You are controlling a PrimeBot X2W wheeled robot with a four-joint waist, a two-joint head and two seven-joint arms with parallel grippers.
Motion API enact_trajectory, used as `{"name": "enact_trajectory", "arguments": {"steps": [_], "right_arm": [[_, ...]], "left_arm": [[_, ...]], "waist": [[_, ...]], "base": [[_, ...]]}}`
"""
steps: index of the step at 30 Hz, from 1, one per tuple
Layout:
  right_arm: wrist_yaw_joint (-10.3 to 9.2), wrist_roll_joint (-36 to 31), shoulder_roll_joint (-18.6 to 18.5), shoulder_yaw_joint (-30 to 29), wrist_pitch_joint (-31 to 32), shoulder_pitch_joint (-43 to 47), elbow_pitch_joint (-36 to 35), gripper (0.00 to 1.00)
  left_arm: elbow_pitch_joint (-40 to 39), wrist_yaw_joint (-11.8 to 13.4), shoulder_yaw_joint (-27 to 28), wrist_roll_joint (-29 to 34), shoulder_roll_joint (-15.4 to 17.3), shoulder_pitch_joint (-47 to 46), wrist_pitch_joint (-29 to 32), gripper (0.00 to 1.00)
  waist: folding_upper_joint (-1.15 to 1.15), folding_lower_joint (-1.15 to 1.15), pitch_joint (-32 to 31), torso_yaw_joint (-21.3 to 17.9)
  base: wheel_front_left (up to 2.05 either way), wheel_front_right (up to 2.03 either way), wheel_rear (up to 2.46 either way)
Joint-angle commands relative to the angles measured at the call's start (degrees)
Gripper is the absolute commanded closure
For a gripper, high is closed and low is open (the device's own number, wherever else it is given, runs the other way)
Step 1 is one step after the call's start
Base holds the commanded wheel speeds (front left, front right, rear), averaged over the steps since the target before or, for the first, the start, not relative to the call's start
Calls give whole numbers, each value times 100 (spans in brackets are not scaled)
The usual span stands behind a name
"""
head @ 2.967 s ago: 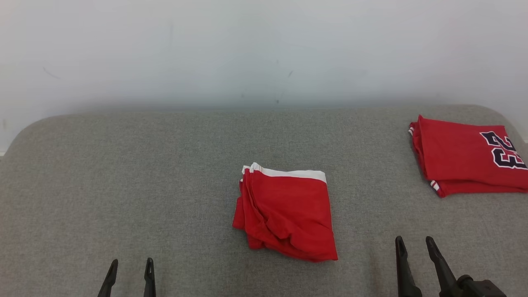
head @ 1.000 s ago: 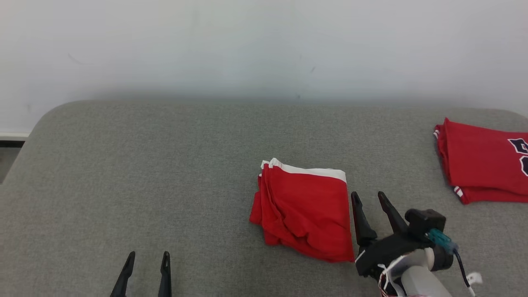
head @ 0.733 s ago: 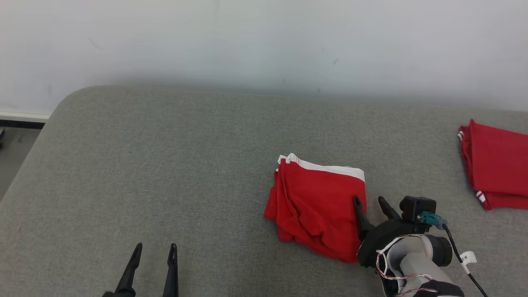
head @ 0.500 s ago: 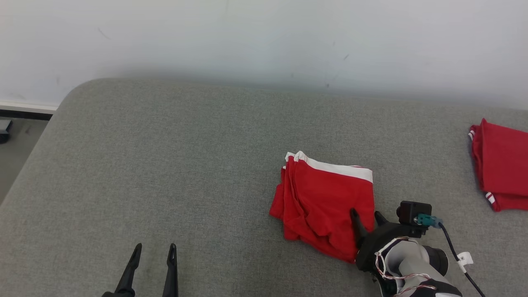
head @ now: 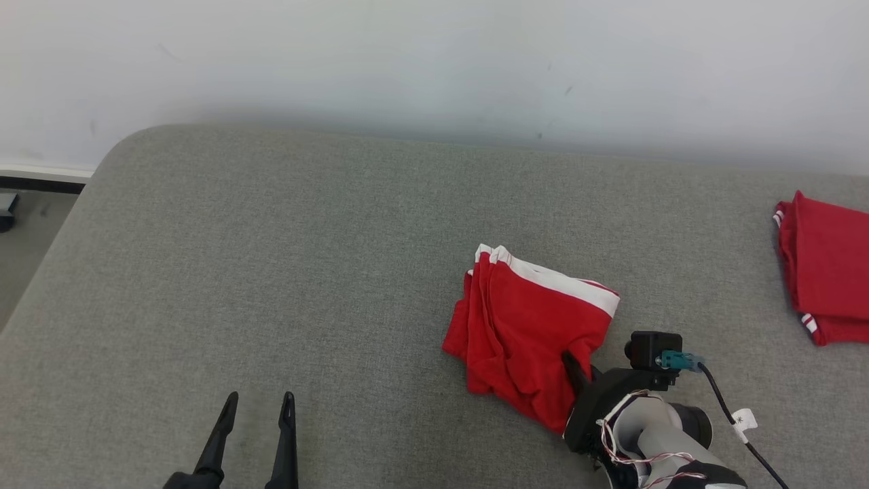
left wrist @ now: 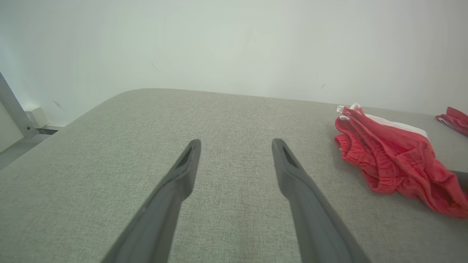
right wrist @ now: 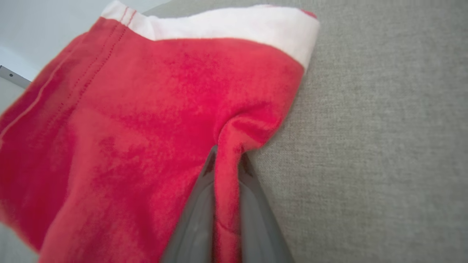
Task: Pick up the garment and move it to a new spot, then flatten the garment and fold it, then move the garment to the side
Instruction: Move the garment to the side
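Our right arm stands nearer than the garment (head: 526, 319) and to its right: a pale forearm (head: 652, 435) with loose wires, a black camera block (head: 653, 348) with a teal plug on the wrist, and the right gripper (head: 576, 361) angled away and leftward into the garment's near right corner. In the head view one finger is dark against the red cloth and the other is hidden, so from there we cannot tell the grip. The right wrist view settles it: both fingers (right wrist: 197, 219) are closed on a raised ridge of red cloth. The garment, with a white band at its far edge, puckers towards them, while the rest of it lies on the grey table (head: 271, 258).

Our left gripper (head: 259, 402) sits well to the garment's left and nearer us, fingers spread with nothing between them. Its wrist view shows the garment side-on, the stacked folds crumpled. A second red garment (head: 825, 265) lies well to the first one's right.
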Motion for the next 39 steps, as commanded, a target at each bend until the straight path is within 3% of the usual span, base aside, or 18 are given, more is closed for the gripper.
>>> {"name": "enact_trajectory", "arguments": {"steps": [1,9,22,30,39], "right_arm": [[12,-90,-94,114,-58,1,68,100],[0,-191,-752,654,-298,-404,2,100],[0,-7,-2491,2179,945,-1692,-1062,100],[0,67,-3563,3204,1420,-2727,-1366,100],[0,222,-4340,3979,1622,-3608,-1352,100]], "left_arm": [[-25,39,6,-21,-6,-74,-13,0],[-72,126,91,-147,-5,115,-13,0],[-237,85,-17,-67,-4,-394,-14,0],[-344,3,-85,103,-4,-825,-13,0],[-592,-54,-126,280,-3,-1126,-14,0]], "waist": [[0,0,14,-6],[0,0,41,-401],[0,0,637,-1077],[0,0,1258,-1130],[0,0,1694,-1095]], "base": [[0,0,0],[0,0,0],[0,0,0],[0,0,0],[0,0,0]]}}
